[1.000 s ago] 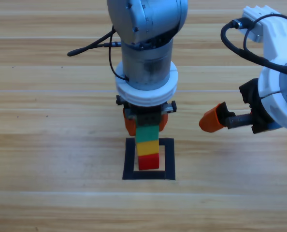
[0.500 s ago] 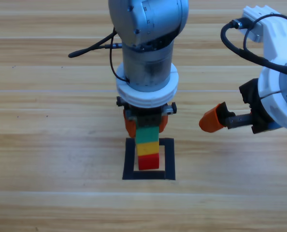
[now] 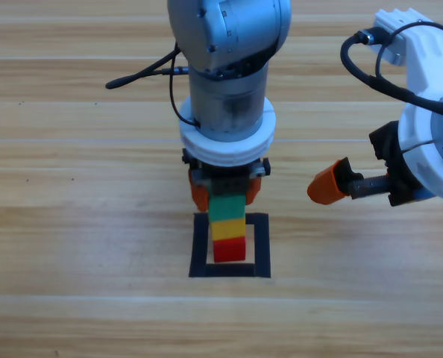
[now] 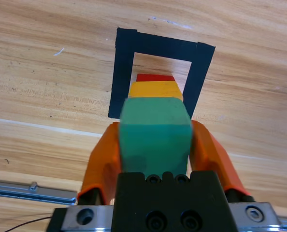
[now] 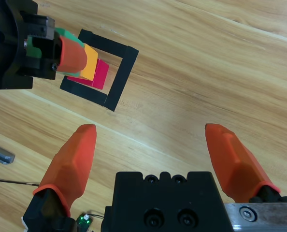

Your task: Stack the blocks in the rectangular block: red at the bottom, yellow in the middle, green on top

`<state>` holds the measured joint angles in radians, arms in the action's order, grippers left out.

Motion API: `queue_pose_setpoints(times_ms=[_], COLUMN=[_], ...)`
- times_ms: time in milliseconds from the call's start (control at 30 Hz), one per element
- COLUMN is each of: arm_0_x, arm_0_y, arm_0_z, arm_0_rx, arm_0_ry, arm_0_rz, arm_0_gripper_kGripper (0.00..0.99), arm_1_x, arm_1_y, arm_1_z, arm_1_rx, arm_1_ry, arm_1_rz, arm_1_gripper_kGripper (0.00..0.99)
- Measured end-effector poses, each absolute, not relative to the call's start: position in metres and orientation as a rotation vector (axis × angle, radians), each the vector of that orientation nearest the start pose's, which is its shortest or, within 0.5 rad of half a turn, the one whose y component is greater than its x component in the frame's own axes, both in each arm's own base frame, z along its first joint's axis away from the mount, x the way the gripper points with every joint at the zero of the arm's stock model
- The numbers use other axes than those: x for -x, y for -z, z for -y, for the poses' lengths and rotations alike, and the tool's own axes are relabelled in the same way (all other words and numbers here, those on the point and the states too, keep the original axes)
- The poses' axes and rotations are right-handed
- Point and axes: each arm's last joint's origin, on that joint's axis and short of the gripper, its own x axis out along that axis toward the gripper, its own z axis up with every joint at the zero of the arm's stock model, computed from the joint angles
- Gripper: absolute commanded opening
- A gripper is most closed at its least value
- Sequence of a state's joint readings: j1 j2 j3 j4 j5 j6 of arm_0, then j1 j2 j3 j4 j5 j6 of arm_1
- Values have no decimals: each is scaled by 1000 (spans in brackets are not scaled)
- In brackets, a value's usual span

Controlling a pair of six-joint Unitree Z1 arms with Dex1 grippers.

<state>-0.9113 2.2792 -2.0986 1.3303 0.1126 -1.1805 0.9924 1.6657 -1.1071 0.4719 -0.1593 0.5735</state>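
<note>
Almost nothing has moved since the earlier frames: left gripper (image 4: 155,140) sits a hair lower over the stack, its jaws start to part, otherwise all holds steady. Its two orange jaws flank the small teal-green cube (image 4: 155,133), just beginning to open and ease off its sides.

Stack order reads correct. Small matte red cube (image 3: 229,250) rests on the wood inside the flat square outline of black tape (image 3: 200,246); small yellow cube (image 3: 227,230) sits on it; green on top, seemingly seated on the yellow, though the contact line is hidden from above.

Right gripper (image 5: 155,154) waits well off to the side, jaws spread wide, empty.

Judgement: placement looks finished bar the release. Next move calls for further gentle opening and a straight lift; any sideways drag could topple the column.

Wooden table (image 3: 72,224) also carries a metal bar, a thin cable and a small green circuit board.
</note>
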Motion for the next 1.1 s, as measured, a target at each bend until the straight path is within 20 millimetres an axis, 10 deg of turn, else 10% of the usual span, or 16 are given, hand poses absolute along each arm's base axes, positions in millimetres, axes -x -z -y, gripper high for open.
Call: queue_pose_setpoints(times_ms=[733, 1100], arm_0_x=[-285, -239], arm_0_y=[-270, -385], arm_0_z=[359, 320], arm_0_rx=[225, 278], arm_0_ry=[-225, -74], arm_0_rz=[-1426, -1136], arm_0_gripper_kGripper=[856, 864], arm_1_x=[-173, -171], arm_1_y=[-290, -290], arm_1_z=[-252, -253], arm_1_rx=[60, 46], arm_1_ry=[-482, -521], arm_1_rz=[-1034, -1061], arm_1_gripper_kGripper=[990, 990])
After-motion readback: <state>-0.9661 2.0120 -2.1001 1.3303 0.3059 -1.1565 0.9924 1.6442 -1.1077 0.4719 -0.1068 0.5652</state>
